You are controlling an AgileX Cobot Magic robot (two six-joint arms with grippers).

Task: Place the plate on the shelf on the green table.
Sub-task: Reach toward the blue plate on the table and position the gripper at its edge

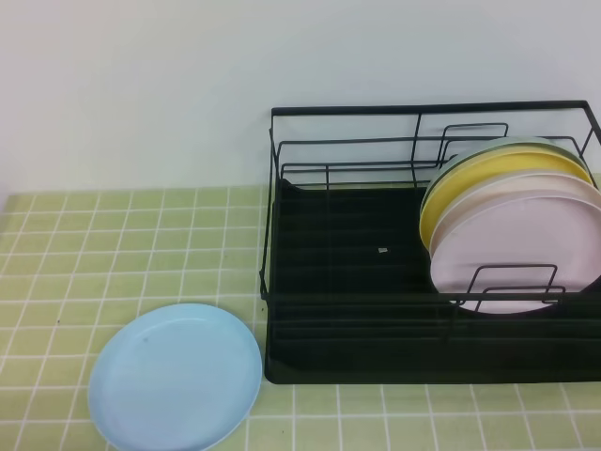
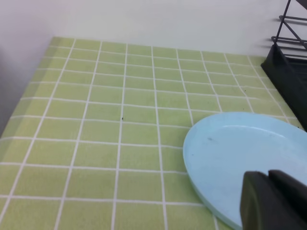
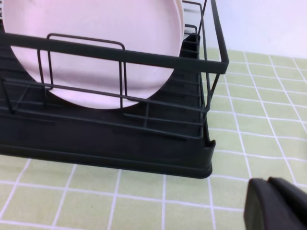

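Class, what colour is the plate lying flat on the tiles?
Light blue plate; clearest in the exterior high view.

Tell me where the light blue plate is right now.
In the exterior high view the light blue plate lies flat on the green table at lower left, just left of the black shelf, apart from the plates standing inside it.
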